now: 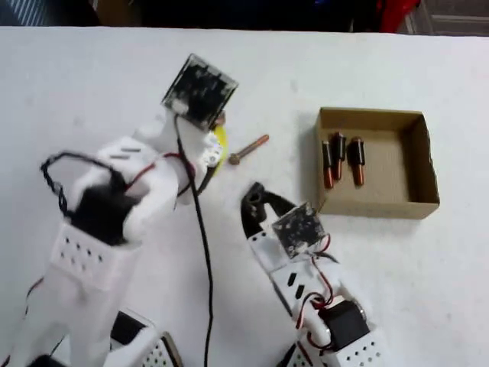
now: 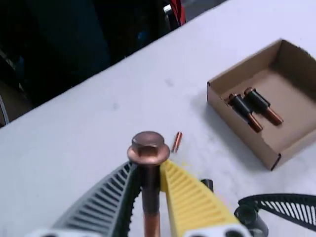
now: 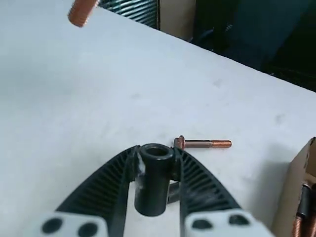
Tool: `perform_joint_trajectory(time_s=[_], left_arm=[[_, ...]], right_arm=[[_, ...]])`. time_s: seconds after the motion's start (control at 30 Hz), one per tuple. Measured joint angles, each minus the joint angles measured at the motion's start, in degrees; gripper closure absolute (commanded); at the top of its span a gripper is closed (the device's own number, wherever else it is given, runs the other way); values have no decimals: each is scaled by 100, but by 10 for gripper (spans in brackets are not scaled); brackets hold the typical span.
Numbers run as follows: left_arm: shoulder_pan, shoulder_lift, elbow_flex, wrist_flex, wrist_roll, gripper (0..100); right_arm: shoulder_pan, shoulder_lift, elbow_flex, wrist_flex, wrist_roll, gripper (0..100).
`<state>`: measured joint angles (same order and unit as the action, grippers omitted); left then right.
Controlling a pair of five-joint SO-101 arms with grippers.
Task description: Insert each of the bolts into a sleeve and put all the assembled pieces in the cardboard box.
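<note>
Closest to my left wrist camera, the left gripper (image 2: 148, 165) is clamped on a copper bolt (image 2: 149, 197), whose flanged head pokes out past the grey and yellow fingertips. On my other feed, the right gripper (image 3: 155, 155) grasps a black sleeve (image 3: 154, 182) between its black fingers, with the open bore facing out past the tips. From above, I see the left gripper held over the white table (image 1: 397, 290) and the right gripper near the cardboard box (image 1: 367, 206). A loose bolt (image 1: 248, 148) lies flat on the table between the left gripper and the box. Three assembled pieces (image 1: 340, 160) lie side by side inside the box, toward the side nearer the loose bolt.
</note>
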<state>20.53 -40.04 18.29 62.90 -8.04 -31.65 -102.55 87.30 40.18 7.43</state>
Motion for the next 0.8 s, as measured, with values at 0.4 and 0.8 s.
perform_joint_trajectory(time_s=[0.4, 0.8], left_arm=[[492, -1653, 2479, -2954, 18, 978], [615, -2444, 3543, -4281, 1741, 977]], right_arm=[[-88, 9, 835, -1793, -334, 982], [-264, 9, 905, -2163, -818, 982]])
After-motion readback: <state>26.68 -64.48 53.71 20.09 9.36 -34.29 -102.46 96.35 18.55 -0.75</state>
